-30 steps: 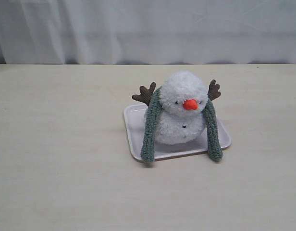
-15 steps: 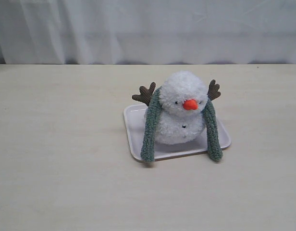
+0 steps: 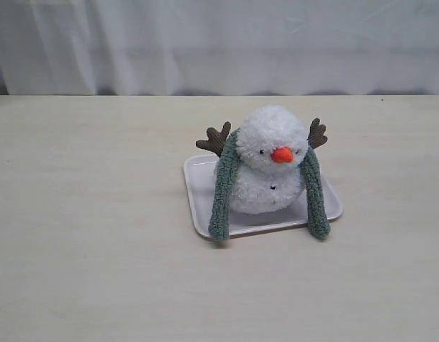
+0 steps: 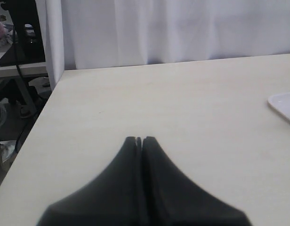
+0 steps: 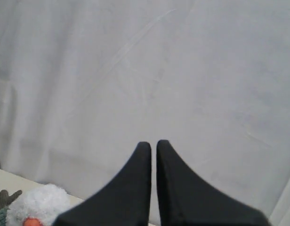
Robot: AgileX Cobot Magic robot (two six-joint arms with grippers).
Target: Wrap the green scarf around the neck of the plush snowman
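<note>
White curtain (image 5: 182,70) faces left tool (image 4: 139,140) and right tool (image 5: 153,143), both closed, empty.

Holding the left gripper (image 4: 139,139) pinched, fingertips touching — holding the right gripper (image 5: 153,143) pinched too, a hairline slit showing between tips.

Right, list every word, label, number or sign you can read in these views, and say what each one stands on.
No readable text anywhere.
The plush snowman, green scarf, white tray, table and curtain carry no print.
The dark equipment beyond the table edge in the left wrist view is too blurred to tell.
</note>
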